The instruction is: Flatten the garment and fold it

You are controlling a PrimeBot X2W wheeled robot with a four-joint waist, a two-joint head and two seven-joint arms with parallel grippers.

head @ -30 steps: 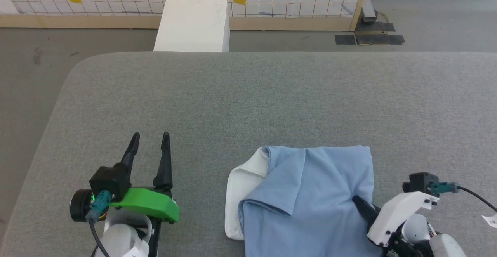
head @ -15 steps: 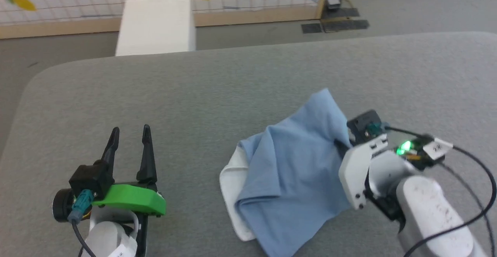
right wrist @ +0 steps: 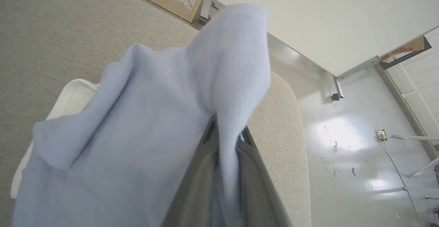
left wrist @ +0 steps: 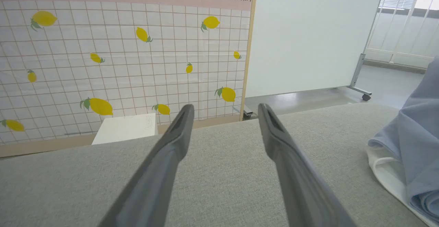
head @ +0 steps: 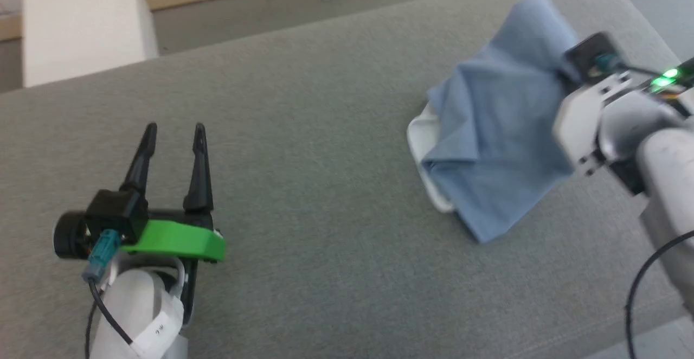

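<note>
The garment [head: 496, 126], a light blue shirt with a white collar [head: 420, 147], hangs bunched at the table's far right, its lower part resting on the surface. My right gripper [right wrist: 227, 131] is shut on a fold of the blue cloth, which drapes over its fingers in the right wrist view. Its white wrist housing [head: 583, 115] stands right of the shirt. My left gripper [head: 174, 127] is open and holds nothing, high over the table well left of the shirt. The left wrist view shows the left gripper [left wrist: 225, 107] with the garment [left wrist: 413, 141] at its right edge.
The grey fabric-covered table [head: 325, 147] has a rounded far right corner [right wrist: 281, 117] close to the shirt, with glossy floor [right wrist: 343, 134] beyond. A white box [head: 81, 23] stands behind the table, before a lemon-patterned wall [left wrist: 103, 66]. A black cable [head: 640, 288] trails from my right arm.
The head camera has turned. My right gripper has closed on the shirt and lifted it up and away from the near edge, so the flat folded cloth now hangs bunched. The left gripper stayed open.
</note>
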